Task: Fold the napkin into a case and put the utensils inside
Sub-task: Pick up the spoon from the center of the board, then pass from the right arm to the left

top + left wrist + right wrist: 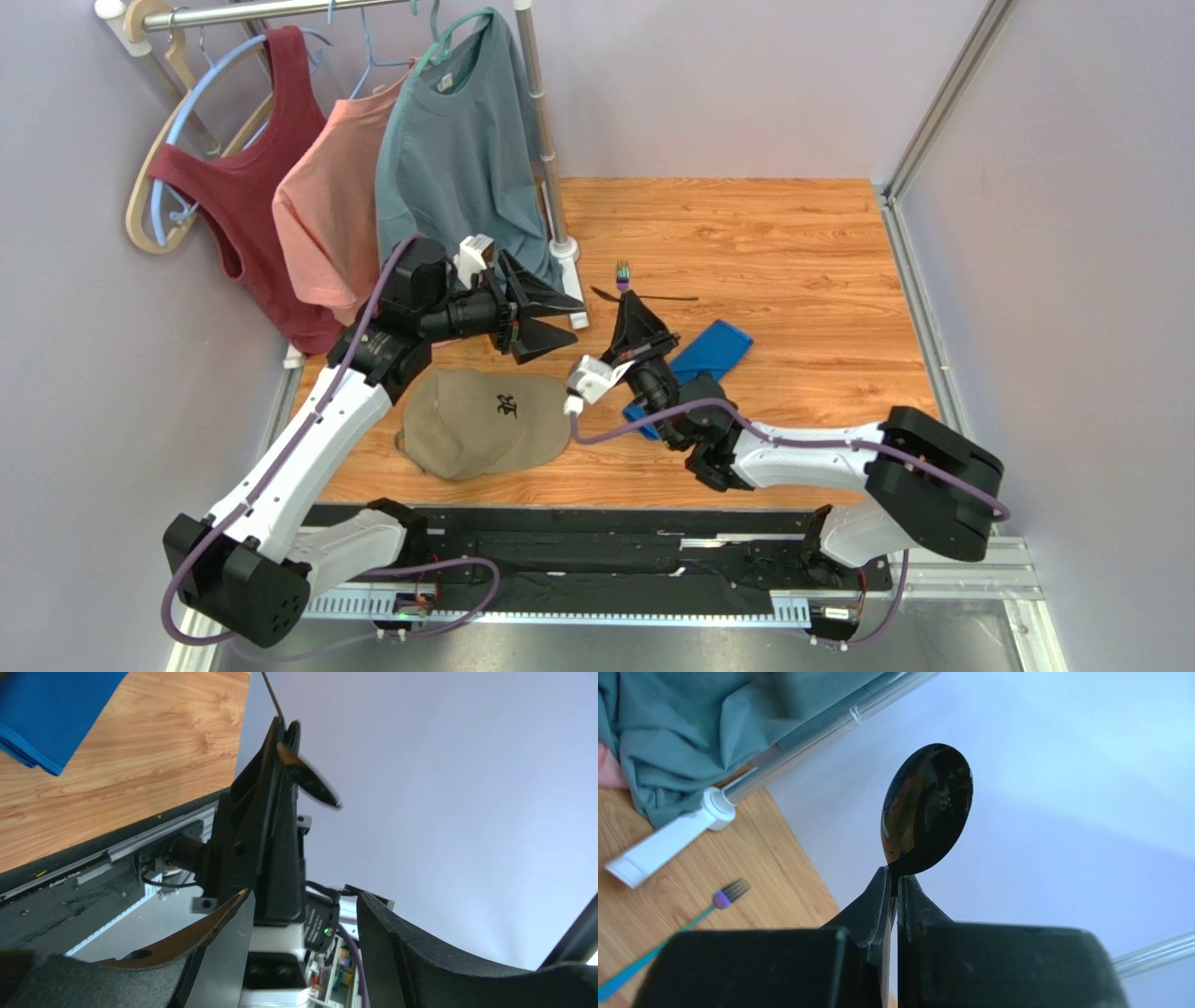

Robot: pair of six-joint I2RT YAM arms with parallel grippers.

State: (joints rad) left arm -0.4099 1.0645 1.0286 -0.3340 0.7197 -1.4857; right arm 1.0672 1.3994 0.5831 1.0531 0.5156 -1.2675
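The napkin [709, 350] lies folded into a narrow bright blue strip on the wooden table, right of centre; its corner shows in the left wrist view [42, 714]. My right gripper [631, 315] is raised above the napkin's left end and shut on the black spoon [927, 808], bowl sticking out past the closed fingertips [885, 882]. The spoon's thin handle shows in the top view [673, 297]. The purplish fork [622, 266] lies on the table behind it and shows in the right wrist view [727, 894]. My left gripper [554, 319] is open and empty, facing the right gripper [267, 833].
A tan cap [484, 420] lies on the table below my left gripper. A clothes rack with a grey-teal T-shirt [456, 154], a pink top and a maroon top stands at the back left; its white base [565, 252] is near the fork. A black rail [603, 539] runs along the near edge.
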